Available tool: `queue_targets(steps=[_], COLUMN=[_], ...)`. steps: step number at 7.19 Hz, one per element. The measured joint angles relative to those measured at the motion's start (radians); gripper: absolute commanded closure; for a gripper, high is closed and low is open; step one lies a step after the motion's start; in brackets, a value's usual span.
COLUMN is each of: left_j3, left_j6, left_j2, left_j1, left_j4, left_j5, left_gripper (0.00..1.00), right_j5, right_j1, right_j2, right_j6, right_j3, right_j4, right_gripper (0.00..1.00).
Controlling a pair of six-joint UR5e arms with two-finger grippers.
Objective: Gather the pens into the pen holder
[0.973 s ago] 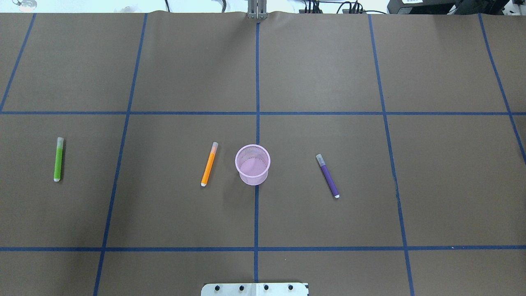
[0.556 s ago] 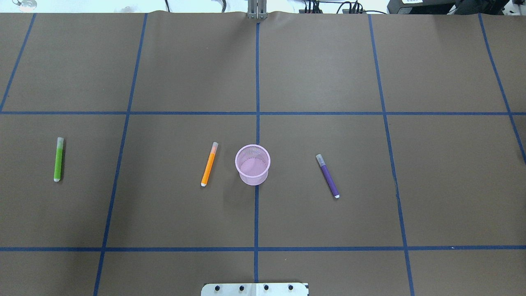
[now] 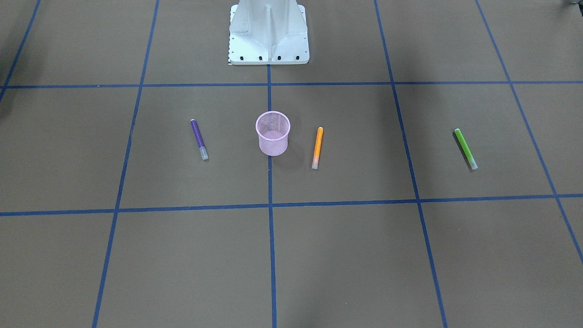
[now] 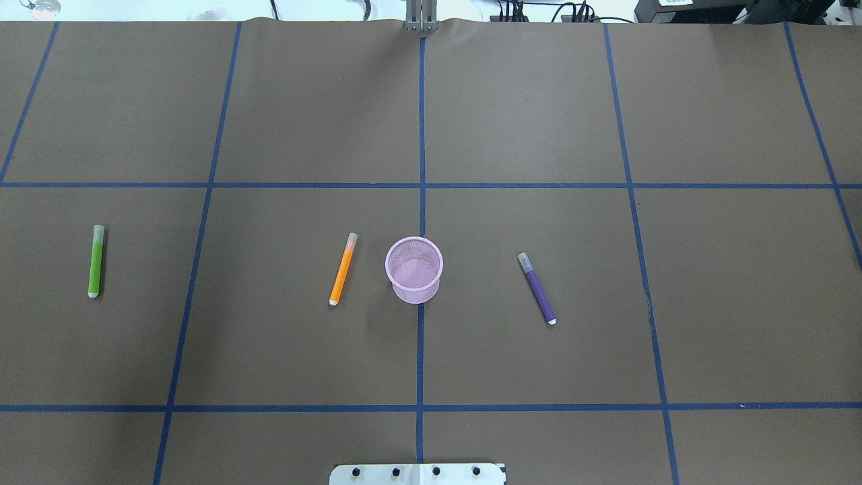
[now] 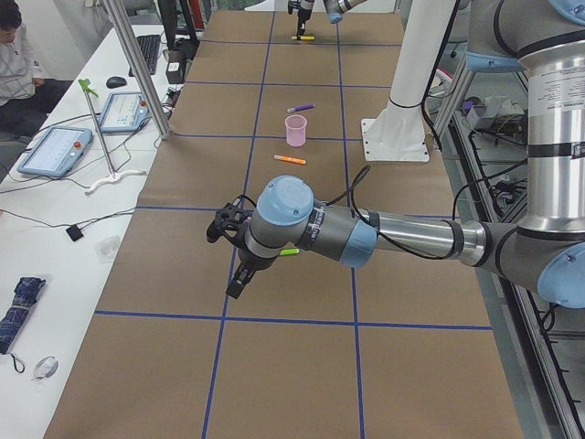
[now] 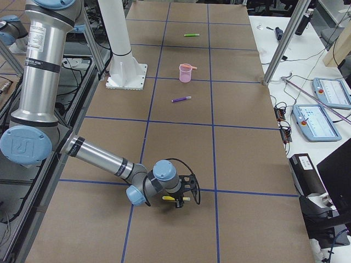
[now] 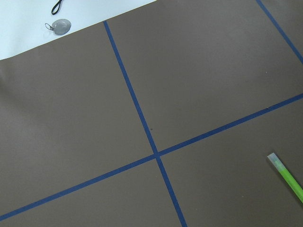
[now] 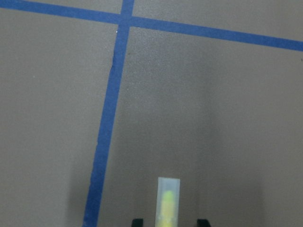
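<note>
The pink mesh pen holder (image 4: 414,291) stands upright at the table's middle. An orange pen (image 4: 342,269) lies just to its left in the overhead view, a purple pen (image 4: 537,288) to its right, and a green pen (image 4: 95,261) far left. A pale yellow pen (image 8: 168,203) lies far out to the robot's right. My right gripper (image 8: 169,221) is open and low over the yellow pen, one fingertip on each side with gaps. The left gripper (image 5: 236,274) hovers beside the green pen (image 7: 286,176). It shows only in the exterior left view, so I cannot tell its state.
The robot's white base (image 3: 268,34) stands behind the pen holder. Blue tape lines grid the brown table. A side bench with tablets (image 5: 55,151) runs along the far edge, and a person (image 5: 18,55) sits there.
</note>
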Motion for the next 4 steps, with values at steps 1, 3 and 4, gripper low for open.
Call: queue_targets(steps=[1, 3, 4], left_j3=[0.000, 0.001, 0.000], left_j6=[0.000, -0.001, 0.000], left_j2=[0.000, 0.001, 0.001], left_j1=[0.000, 0.002, 0.002], left_j4=[-0.002, -0.003, -0.006], left_j5=[0.000, 0.000, -0.005], left_gripper=[0.00, 0.00, 0.00], right_j5=[0.001, -0.001, 0.000], right_j1=[0.000, 0.000, 0.000], right_j2=[0.001, 0.009, 0.014], right_j6=[-0.005, -0.010, -0.008], right_j3=[0.007, 0.044, 0.093], right_j4=[0.001, 0.001, 0.004], right_gripper=[1.00, 1.00, 1.00])
